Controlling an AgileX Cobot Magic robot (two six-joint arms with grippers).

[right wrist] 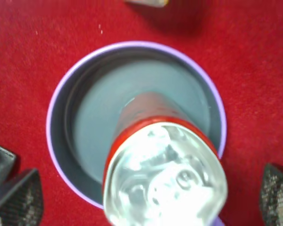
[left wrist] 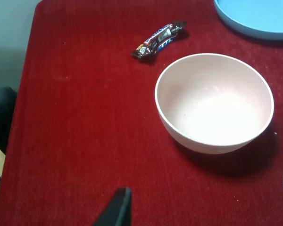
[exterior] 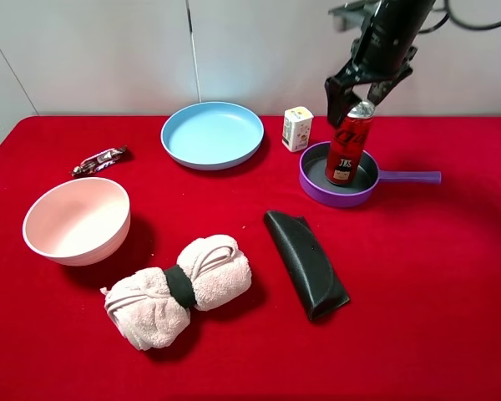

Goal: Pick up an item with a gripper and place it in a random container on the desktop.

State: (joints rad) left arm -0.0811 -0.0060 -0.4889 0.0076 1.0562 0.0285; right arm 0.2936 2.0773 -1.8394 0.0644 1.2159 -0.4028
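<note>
The red drink can (exterior: 348, 146) stands upright inside the purple pan (exterior: 317, 188) at the back right of the red desktop (exterior: 434, 267). The pan's handle (exterior: 409, 177) points right. My right gripper (exterior: 363, 90) hangs just above the can's silver top, open, with one finger on each side and clear of the can. In the right wrist view the can (right wrist: 165, 174) rises from the pan's floor between the spread fingertips (right wrist: 16, 193). Of my left gripper only one fingertip (left wrist: 119, 207) shows, above the cloth near the pink bowl.
A blue plate (exterior: 212, 134) and a small white-yellow carton (exterior: 297, 128) sit at the back. A pink bowl (exterior: 77, 219) and a candy bar (exterior: 100, 160) are at the left. A rolled towel (exterior: 179, 288) and a black case (exterior: 306, 261) lie in front.
</note>
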